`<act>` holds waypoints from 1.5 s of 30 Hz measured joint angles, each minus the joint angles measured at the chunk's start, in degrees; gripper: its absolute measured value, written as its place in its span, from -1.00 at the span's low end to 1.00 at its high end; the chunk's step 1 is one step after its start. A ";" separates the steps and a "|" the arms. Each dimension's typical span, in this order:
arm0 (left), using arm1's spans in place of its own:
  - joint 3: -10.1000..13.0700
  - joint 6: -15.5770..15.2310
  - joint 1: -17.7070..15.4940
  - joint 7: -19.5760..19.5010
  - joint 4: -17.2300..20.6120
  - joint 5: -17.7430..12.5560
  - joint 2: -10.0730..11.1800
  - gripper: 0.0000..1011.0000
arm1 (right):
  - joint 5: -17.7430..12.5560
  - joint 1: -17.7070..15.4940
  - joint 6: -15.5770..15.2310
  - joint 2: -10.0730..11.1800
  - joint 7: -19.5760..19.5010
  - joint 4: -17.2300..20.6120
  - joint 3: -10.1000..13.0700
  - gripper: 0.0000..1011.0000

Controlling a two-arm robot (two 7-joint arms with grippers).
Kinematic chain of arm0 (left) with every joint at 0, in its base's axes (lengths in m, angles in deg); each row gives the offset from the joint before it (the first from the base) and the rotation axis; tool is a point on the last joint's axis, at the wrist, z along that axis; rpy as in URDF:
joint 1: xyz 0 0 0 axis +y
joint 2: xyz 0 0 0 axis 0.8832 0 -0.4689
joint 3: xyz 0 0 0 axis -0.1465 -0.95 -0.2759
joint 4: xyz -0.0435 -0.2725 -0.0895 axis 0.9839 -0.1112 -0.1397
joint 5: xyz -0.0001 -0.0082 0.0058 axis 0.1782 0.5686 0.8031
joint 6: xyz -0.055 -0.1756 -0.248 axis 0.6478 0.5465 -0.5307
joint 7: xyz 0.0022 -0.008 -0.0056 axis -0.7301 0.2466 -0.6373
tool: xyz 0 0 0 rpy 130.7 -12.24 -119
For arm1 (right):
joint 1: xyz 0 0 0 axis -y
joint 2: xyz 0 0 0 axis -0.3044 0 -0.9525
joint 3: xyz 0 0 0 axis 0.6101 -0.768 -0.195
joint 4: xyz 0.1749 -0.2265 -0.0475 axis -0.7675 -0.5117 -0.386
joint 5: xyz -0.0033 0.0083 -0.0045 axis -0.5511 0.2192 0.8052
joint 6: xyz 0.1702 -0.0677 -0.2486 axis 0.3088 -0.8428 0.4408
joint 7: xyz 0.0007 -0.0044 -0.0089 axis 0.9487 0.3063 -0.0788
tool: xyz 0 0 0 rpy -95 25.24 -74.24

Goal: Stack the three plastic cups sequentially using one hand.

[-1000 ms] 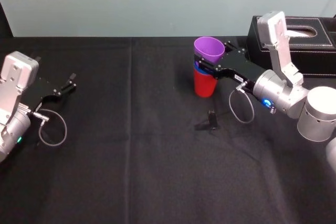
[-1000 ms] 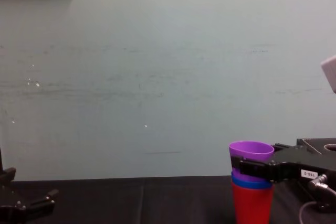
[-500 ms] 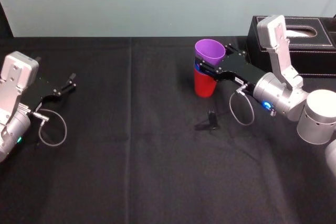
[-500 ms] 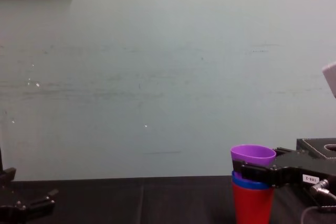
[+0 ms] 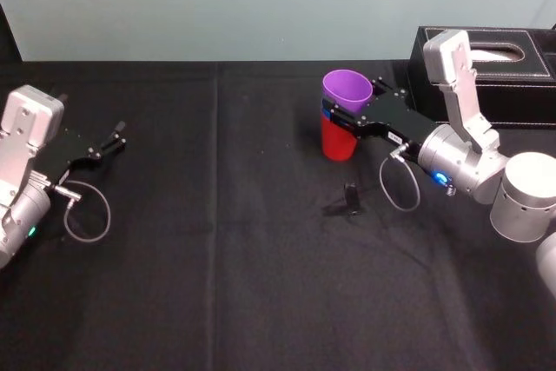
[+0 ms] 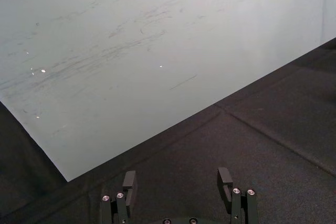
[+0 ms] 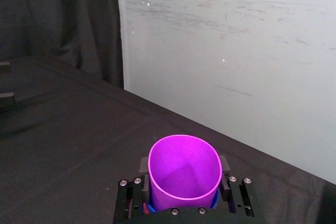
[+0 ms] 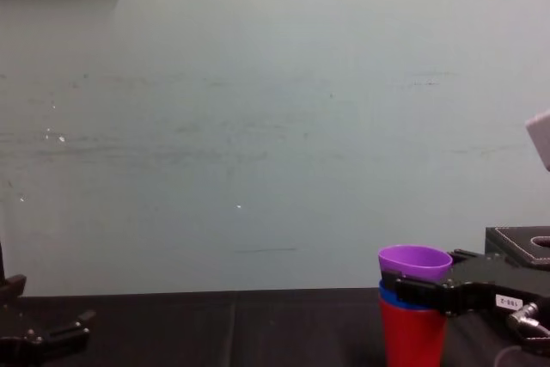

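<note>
The red cup (image 5: 337, 142) stands upright on the black table, right of centre. A thin rim of the blue cup (image 5: 327, 115) shows nested inside it. The purple cup (image 5: 347, 90) sits partly inside the blue one, its upper part still above the rim. My right gripper (image 5: 352, 102), with a small white label, is shut on the purple cup, one finger on each side. In the chest view the purple cup (image 8: 415, 259) rises above the blue cup (image 8: 395, 298) and the red cup (image 8: 412, 338). My left gripper (image 5: 115, 136) rests open at the far left.
A black box (image 5: 512, 67) stands at the back right, just behind my right arm. A small black item (image 5: 349, 194) lies on the cloth in front of the cups. A grey cable loop (image 5: 395, 182) hangs from the right wrist. The table (image 5: 217, 241) is covered in black cloth.
My right gripper has lowered the purple cup, which now sits deeper in the blue cup. The left arm has not moved.
</note>
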 joint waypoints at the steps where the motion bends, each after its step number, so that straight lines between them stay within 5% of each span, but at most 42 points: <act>1: 0.00 0.00 0.00 0.00 0.00 0.00 0.00 0.99 | 0.00 0.00 0.00 0.00 0.00 0.00 0.00 0.46; 9: 0.00 0.00 0.00 0.00 0.00 0.00 0.00 0.99 | -0.01 0.02 0.00 0.01 0.04 0.02 0.00 0.46; 20: 0.00 0.00 0.00 0.00 0.00 0.00 0.00 0.99 | -0.05 0.02 0.00 0.06 0.04 0.06 0.01 0.97; 28: 0.00 0.00 0.00 0.00 0.00 0.00 0.00 0.99 | -0.22 -0.47 -0.04 0.24 0.01 1.11 0.27 0.98; 35: 0.00 0.00 0.00 0.00 0.00 0.00 0.00 0.99 | -0.99 -4.45 -0.58 1.38 -1.71 7.28 1.94 0.98; 45: 0.00 0.00 0.00 0.00 0.00 0.00 0.00 0.99 | -1.68 -15.82 1.18 3.03 -7.20 18.35 6.48 0.98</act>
